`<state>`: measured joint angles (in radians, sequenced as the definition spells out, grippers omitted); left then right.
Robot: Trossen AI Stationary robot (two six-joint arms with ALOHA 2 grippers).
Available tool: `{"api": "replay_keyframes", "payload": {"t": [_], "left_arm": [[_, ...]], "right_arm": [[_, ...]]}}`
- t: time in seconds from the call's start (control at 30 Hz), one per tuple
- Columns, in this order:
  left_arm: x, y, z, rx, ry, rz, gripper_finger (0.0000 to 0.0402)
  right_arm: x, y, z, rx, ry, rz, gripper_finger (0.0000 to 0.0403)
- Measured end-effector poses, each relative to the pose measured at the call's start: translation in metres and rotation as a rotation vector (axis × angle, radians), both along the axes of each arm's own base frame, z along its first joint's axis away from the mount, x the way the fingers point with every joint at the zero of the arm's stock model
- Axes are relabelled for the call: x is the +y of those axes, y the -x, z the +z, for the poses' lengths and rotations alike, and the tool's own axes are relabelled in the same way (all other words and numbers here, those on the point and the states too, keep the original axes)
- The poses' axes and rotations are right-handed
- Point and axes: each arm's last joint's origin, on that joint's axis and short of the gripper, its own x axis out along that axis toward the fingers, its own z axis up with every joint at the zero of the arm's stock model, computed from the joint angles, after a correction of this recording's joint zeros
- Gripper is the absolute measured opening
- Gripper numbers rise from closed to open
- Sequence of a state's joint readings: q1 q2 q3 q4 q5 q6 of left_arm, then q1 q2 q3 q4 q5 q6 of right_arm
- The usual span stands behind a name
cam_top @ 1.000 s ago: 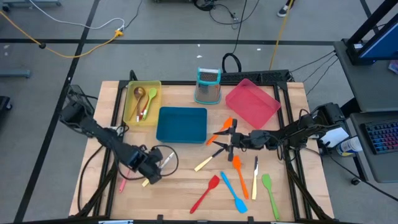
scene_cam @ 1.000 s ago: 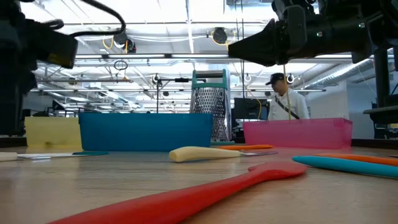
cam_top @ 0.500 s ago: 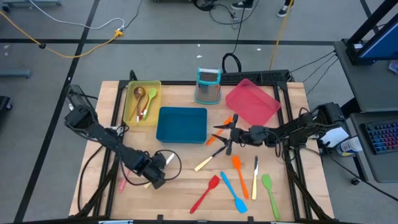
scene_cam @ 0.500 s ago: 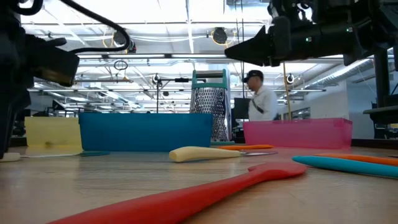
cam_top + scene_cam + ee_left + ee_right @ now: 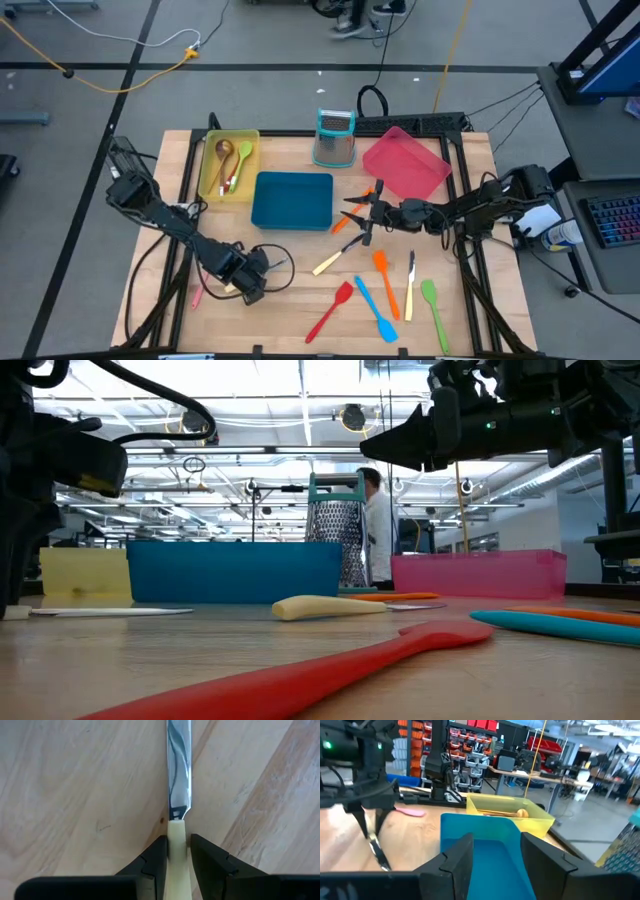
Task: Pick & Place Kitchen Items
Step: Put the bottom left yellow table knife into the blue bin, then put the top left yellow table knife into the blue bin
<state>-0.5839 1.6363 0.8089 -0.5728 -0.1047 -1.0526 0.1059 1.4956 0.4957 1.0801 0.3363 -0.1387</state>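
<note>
**Left gripper closing on a cream-handled knife at the table's front left**

Since a second ago, the left arm has been settling lower and slightly rightward over the wooden table [image 5: 290,300], and the right arm has been shifting a little toward the back of the table. A person in a white top [image 5: 378,530] has been walking leftward behind the table and is now standing just beside the boxy metal grater with a teal top [image 5: 335,137].

The left gripper [image 5: 177,851] is around the cream-handled steel-bladed knife's handle, its fingers [image 5: 152,860] partly open and not yet closed on it; the blade is lying flat on the wood, pointing away from the gripper.

The right gripper [image 5: 352,218] is hovering between the blue rectangular tray [image 5: 292,199] and the pink rectangular tray [image 5: 405,165], fingers spread wide and holding nothing.

The yellow rectangular tray [image 5: 229,165] is holding a wooden spoon [image 5: 222,155] and a green spoon [image 5: 241,158]. Nearby on the table, a red spatula [image 5: 331,310], a blue spatula [image 5: 377,312], an orange spatula [image 5: 385,278] and a green spatula [image 5: 433,308] are lying near the front right.
</note>
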Motion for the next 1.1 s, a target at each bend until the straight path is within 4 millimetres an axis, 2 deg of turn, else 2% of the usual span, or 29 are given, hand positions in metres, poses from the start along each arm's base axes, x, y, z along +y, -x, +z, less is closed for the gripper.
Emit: {"api": "replay_keyframes", "payload": {"t": [0.37,0.43,0.57,0.77,0.9,1.0,1.1], "left_arm": [[0.007,-0.004,-0.001,-0.005,-0.032,-0.089,0.0091],[0.009,-0.005,-0.001,-0.006,-0.039,-0.099,0.008],[0.011,-0.007,-0.001,-0.014,-0.064,-0.136,0.0028],[0.013,-0.013,0.0,-0.123,-0.202,-0.169,0.003],[0.009,-0.029,0.005,-0.302,-0.288,-0.274,0.0023],[0.01,-0.042,0.016,-0.369,-0.367,-0.357,0.0002],[0.017,-0.059,0.033,-0.407,-0.428,-0.407,0.0003]], "right_arm": [[0.0,0.0,0.0,-0.029,-0.146,0.001,0.0155],[0.0,0.0,-0.002,-0.023,-0.171,0.0,0.0155],[0.0,0.0,-0.002,-0.018,-0.18,-0.001,0.0155],[0.0,0.0,-0.002,-0.018,-0.18,-0.001,0.0155],[0.0,0.0,-0.002,-0.017,-0.172,0.0,0.0155],[0.0,0.0,-0.002,-0.017,-0.167,0.0,0.0155],[0.0,0.0,-0.002,-0.017,-0.165,0.0,0.0155]]}}
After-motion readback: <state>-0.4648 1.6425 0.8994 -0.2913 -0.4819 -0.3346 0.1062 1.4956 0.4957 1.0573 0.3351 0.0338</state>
